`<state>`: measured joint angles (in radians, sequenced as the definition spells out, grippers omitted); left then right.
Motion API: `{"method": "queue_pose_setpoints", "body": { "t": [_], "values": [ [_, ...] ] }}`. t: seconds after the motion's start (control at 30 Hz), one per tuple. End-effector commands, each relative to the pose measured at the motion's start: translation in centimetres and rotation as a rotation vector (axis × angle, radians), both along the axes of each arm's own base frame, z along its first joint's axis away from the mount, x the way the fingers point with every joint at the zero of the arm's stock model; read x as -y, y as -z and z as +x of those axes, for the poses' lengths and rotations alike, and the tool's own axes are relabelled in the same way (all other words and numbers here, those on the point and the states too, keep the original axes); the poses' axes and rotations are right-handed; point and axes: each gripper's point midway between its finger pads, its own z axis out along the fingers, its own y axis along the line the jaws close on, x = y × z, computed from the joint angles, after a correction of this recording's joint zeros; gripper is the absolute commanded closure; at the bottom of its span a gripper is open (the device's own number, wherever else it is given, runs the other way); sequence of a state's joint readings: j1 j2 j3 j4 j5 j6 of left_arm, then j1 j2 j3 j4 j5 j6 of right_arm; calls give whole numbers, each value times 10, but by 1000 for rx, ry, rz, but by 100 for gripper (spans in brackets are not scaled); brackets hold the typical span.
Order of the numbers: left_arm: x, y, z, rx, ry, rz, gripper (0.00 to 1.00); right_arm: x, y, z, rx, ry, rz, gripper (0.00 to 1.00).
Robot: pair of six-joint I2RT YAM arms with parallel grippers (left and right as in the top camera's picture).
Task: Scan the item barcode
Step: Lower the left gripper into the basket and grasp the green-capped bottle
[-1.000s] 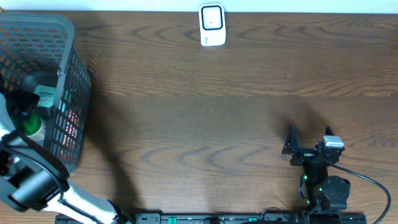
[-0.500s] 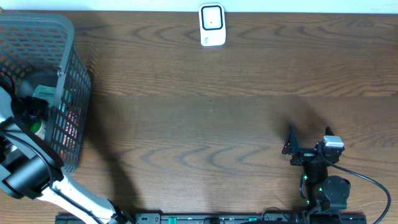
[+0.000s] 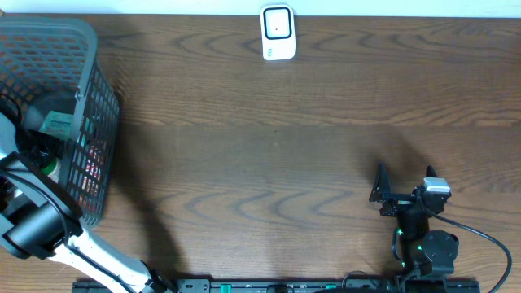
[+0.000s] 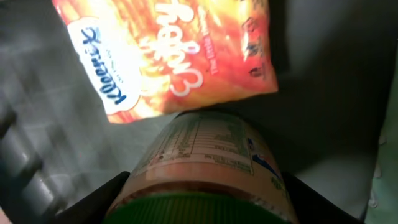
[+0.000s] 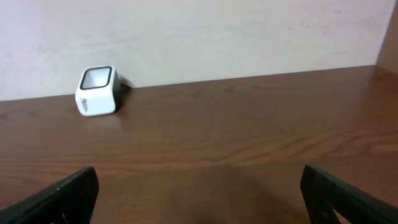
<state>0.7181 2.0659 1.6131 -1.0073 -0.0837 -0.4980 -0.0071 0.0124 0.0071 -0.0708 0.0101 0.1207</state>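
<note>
Deeper into the grey mesh basket (image 3: 85, 73) than a second ago, the left gripper (image 4: 204, 186) now covers most of the green cap that the overhead view earlier showed beside it. One dark wood-grain table (image 3: 269, 138) fills the scene, backed by a plain pale wall (image 5: 217, 37). Two arms work at it, with one basket at the left edge and one small white scanner (image 3: 278, 32) standing at the middle of the far edge. Inside the basket, one green-capped bottle (image 4: 205, 155) lies between the left gripper's dark fingers (image 4: 106, 199), which flank it on both sides; whether they press on it cannot be told. Just beyond the bottle lies one orange pack (image 4: 168, 56) with "Kleenex" in blue on a white patch; its other lettering cannot be read. The bottle's label carries a printed table too fine to make out. Well apart, near the table's front right, the right gripper (image 5: 202, 190) faces the scanner with jaws spread wide and nothing between them.
</note>
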Motion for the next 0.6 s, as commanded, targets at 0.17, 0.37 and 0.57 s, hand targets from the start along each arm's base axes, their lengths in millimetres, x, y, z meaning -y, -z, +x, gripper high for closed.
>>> {"method": "queue_pose_setpoints", "body": {
  "t": [0.17,0.37,0.57],
  "values": [
    [6,-43,-7,38,10,42,42,-3,1,0,-2,-13,-10,1],
    [13,-122,-6,207,42,174,41,-3,1,0,-2,-13,-10,1],
    [50,-213,0,513,103,244,41,-3,1,0,-2,-13,-10,1]
  ]
}}
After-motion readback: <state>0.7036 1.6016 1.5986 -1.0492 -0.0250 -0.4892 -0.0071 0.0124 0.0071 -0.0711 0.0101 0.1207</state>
